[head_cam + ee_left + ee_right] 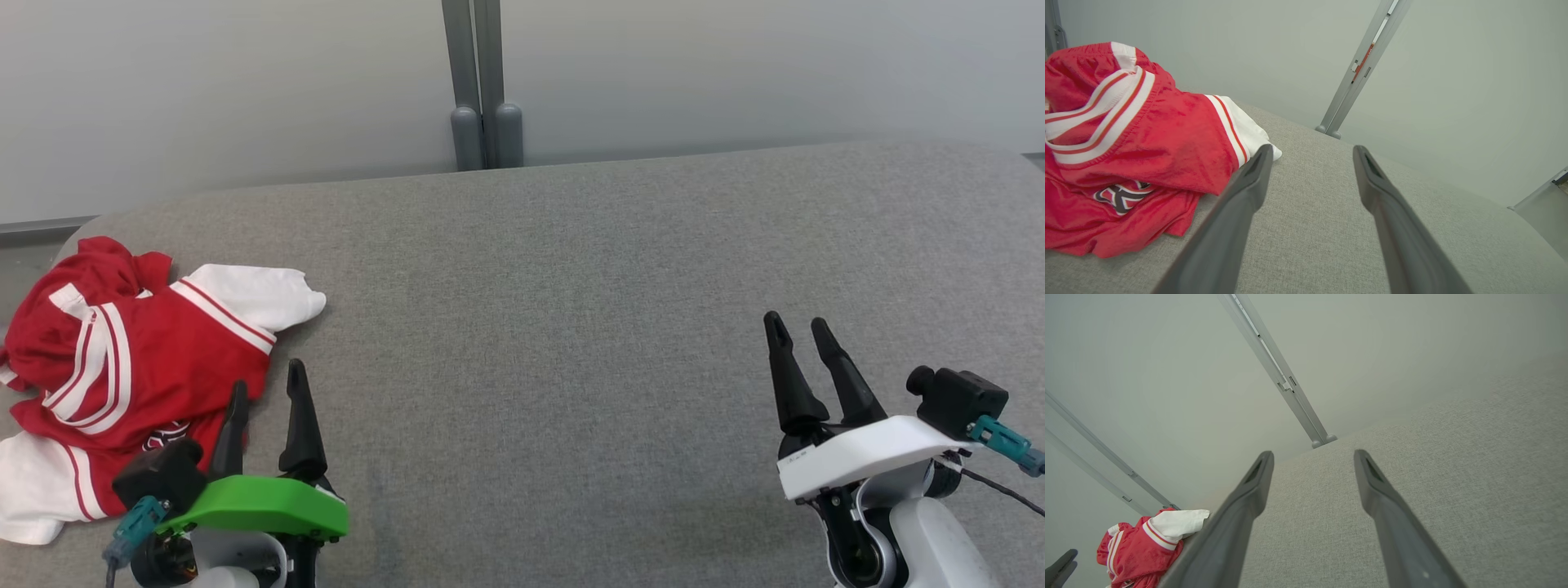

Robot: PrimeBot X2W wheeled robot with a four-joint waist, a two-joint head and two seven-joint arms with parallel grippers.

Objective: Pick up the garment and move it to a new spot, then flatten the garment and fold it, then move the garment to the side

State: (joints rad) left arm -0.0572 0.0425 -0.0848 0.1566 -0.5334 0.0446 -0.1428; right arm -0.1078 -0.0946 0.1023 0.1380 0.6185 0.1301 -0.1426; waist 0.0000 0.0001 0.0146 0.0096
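The garment (122, 367) is a crumpled red jersey with white sleeves and red-and-white striped trim, heaped at the left end of the grey cushioned surface (571, 286). In the left wrist view the garment (1135, 151) lies just left of the fingers, a dark emblem showing on it. My left gripper (268, 390) stands open at the garment's right edge, its left finger over the red cloth and nothing between the fingers. My right gripper (796, 327) is open far to the right over bare fabric. The right wrist view has the garment (1143, 547) at its lower left.
A pale wall stands behind the surface, with a grey vertical post (483, 90) at the back middle. The surface's rounded back-left corner (90, 229) lies close to the garment. A wide stretch of grey fabric separates the two grippers.
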